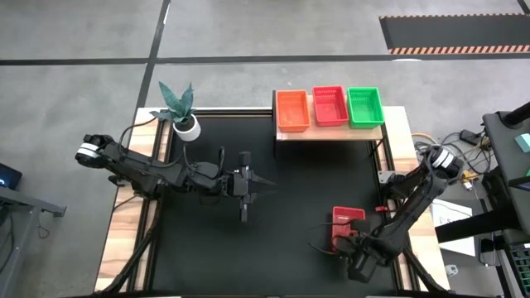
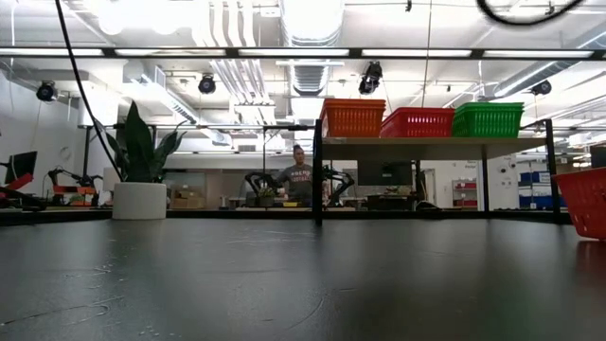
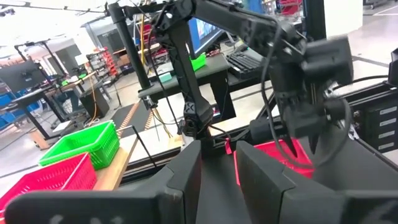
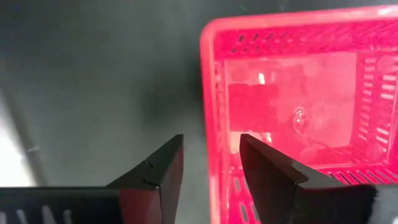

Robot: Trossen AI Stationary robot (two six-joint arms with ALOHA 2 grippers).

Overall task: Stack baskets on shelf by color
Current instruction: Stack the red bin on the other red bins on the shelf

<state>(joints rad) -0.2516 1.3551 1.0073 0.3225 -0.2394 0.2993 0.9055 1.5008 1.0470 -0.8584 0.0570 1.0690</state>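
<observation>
- Shelf (image 1: pixel 331 132), upper centre-right of the high view: orange stack (image 1: pixel 292 109), red stack (image 1: pixel 329 105) and green stack (image 1: pixel 365 106) side by side, left to right. The low view shows the same order on the board; the orange stack reads a little taller than the other two.
- One loose red basket (image 1: pixel 348 225) lies on the table, lower right of the high view, well apart from the shelf and almost straight below it in frame. Its short side faces the shelf, so the long axis runs roughly up-down in frame.
- Right gripper (image 4: pixel 208 165) is at this basket. In the right wrist view the fingers are spread and straddle the basket's wall: one finger (image 4: pixel 273 171) over the inside, the other over bare table. Nothing is pinched yet; whether the fingers touch the wall, cannot tell.
- Key relation: the wall lies in the gap between the fingers, edge running along the view's vertical, so closing should catch it.
- Left gripper (image 1: pixel 248 186) hangs over mid-table, centre-left of the high view, well apart from the basket. Fingers slightly parted in the left wrist view, holding nothing.
- Judgement: the right arm is far nearer; the carry goes up-frame toward the red stack, middle of the shelf.
</observation>
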